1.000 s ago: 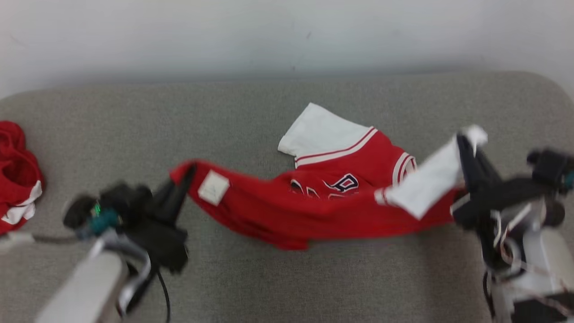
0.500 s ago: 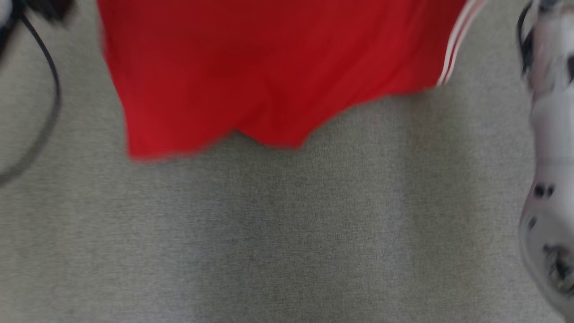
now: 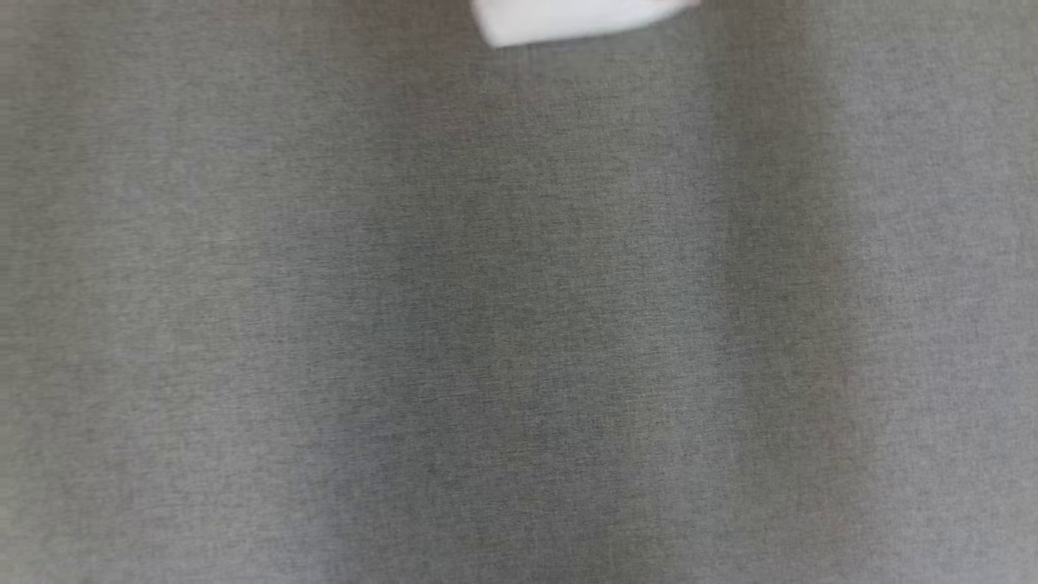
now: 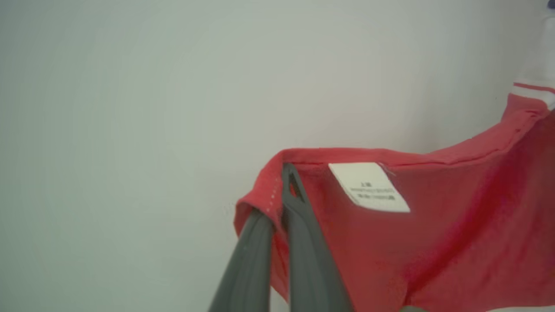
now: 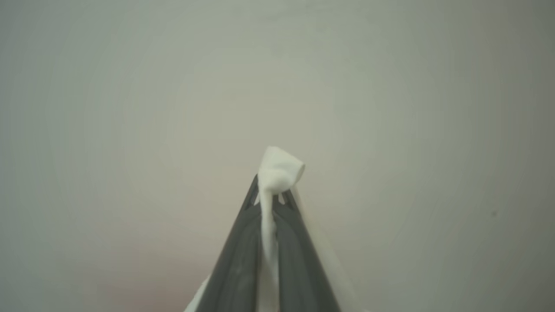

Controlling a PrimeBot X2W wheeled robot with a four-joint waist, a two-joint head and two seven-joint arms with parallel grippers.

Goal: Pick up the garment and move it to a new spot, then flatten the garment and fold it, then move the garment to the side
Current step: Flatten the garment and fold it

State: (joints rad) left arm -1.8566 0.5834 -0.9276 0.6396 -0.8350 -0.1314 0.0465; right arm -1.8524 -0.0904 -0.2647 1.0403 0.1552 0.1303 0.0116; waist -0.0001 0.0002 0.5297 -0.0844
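Garment (image 4: 433, 242) pinched at two points, hanging in front of the pale wall (image 4: 130, 108).
Left fingers (image 4: 303, 247) are clamped tight on a folded red hem corner. I see the cloth bunched over and between the tips. In left wrist view the rest drapes away to their right, with the white care tag (image 4: 368, 186) just beside the tips and the striped trim (image 4: 531, 89) at the far edge. Right fingers (image 5: 236, 260) are closed on a white strip of the same piece, which runs up between them and curls over past the tips. Head view is blurred: I get the grey bench (image 3: 519, 324) and a white cloth edge (image 3: 568, 20) at the top border. I cannot tell if that edge touches the bench.
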